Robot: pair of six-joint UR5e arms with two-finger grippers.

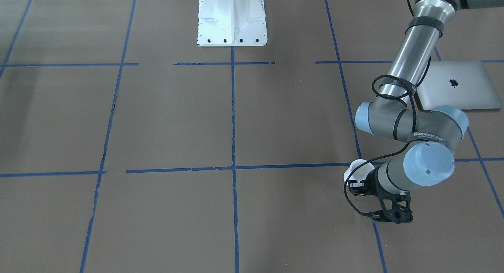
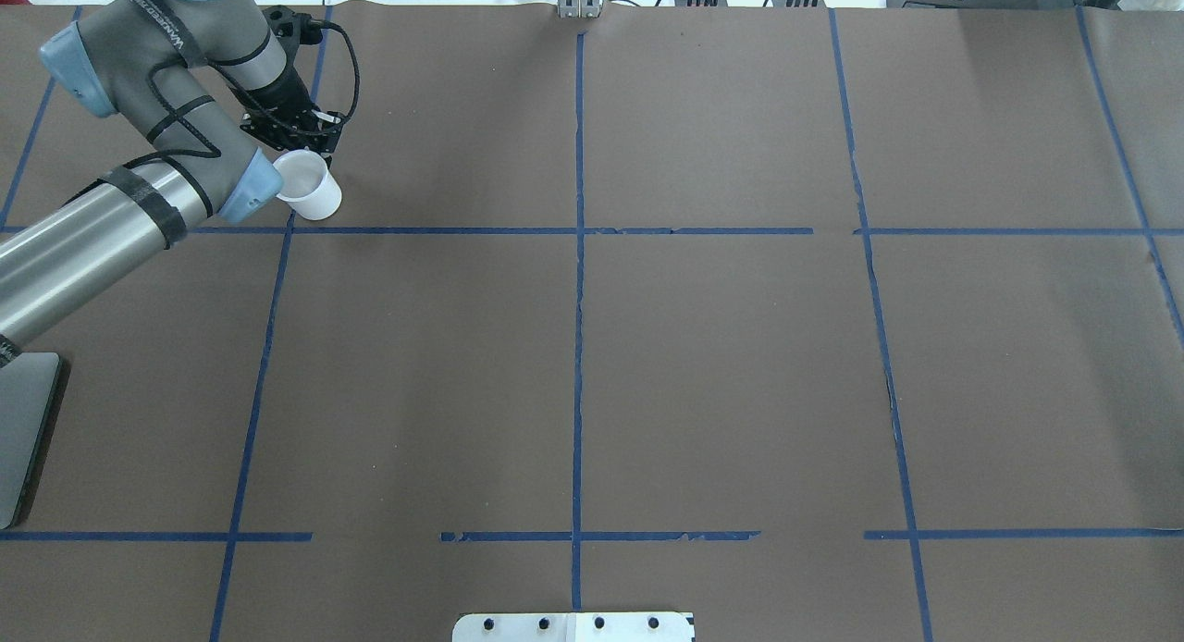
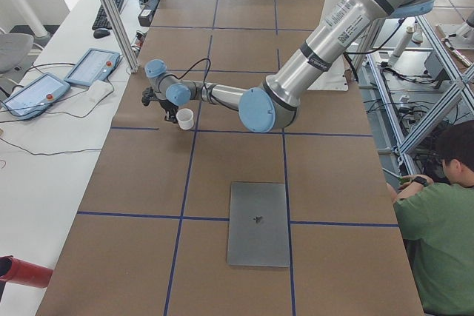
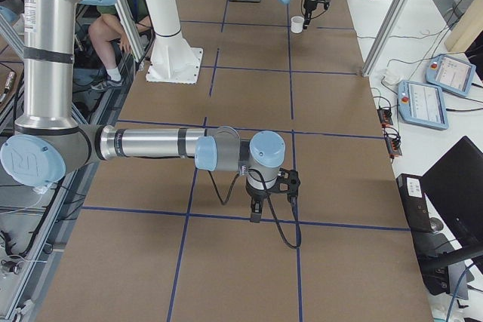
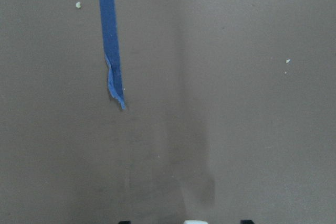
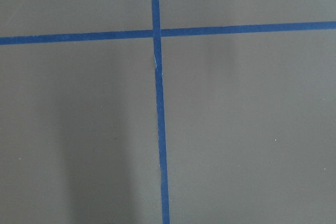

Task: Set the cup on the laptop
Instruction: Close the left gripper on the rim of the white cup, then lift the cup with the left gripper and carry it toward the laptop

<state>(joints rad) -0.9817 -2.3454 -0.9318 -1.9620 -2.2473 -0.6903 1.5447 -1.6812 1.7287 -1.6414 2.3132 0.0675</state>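
Observation:
The white cup [image 1: 356,171] is at the far left of the table, upright under my left gripper [image 1: 357,184]. The gripper's fingers stand at the cup's rim [image 2: 310,187] and are closing on it. I cannot tell whether the cup's base touches the table. A sliver of its rim shows at the bottom of the left wrist view [image 5: 193,221]. The silver laptop [image 1: 460,84] lies closed and flat nearer the robot's base, partly behind the left arm in the front view, but in full view in the exterior left view [image 3: 258,223]. My right gripper [image 4: 272,194] hangs above the table; I cannot tell its state.
The white robot pedestal [image 1: 231,21] stands at the table's near middle edge. Blue tape lines [image 2: 578,253] divide the brown table. A metal post [image 3: 118,20] and two teach pendants [image 3: 44,86] are beyond the far edge. An operator [image 3: 437,205] sits beside the robot.

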